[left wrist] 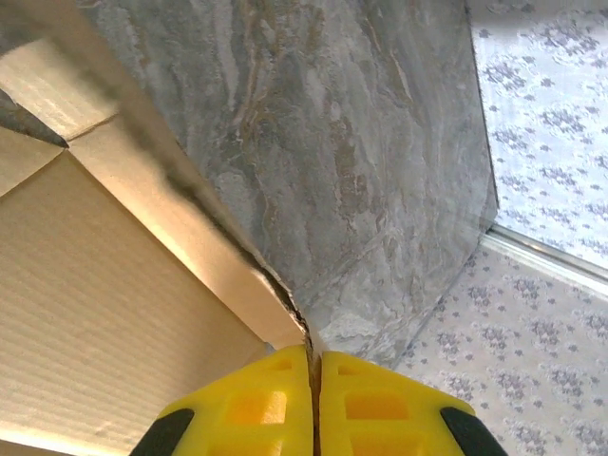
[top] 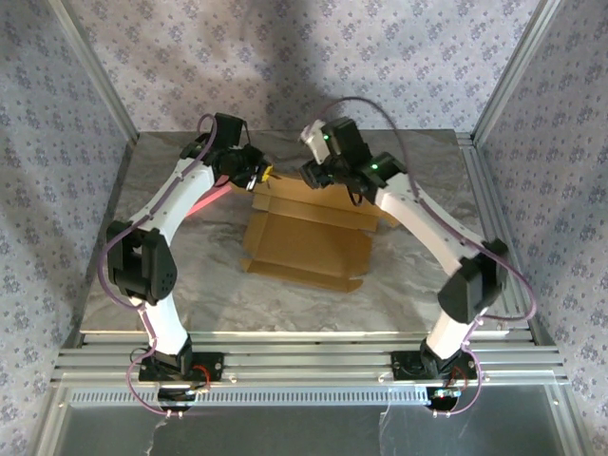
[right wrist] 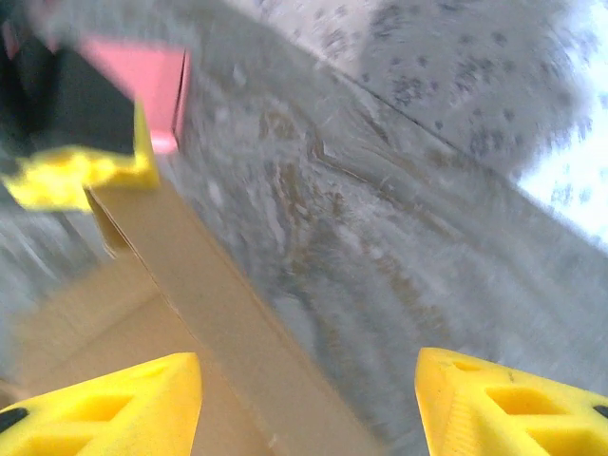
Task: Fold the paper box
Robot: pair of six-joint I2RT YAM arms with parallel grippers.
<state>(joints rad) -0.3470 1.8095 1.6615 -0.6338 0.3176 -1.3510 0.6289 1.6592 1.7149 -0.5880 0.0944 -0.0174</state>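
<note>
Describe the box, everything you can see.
The box is plain brown corrugated cardboard, creased and half folded. Its base and near flap lie flat mid-table, and the far wall stands raised. The left gripper is shut on that wall's edge at its left end. The right gripper is open, with the wall beyond its fingers, and it seems not to be gripping.

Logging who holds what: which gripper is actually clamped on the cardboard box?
The left gripper: its jaws are shut on the raised edge of the paper box. The right gripper differs: its jaws stand wide apart, pinching nothing.
</note>
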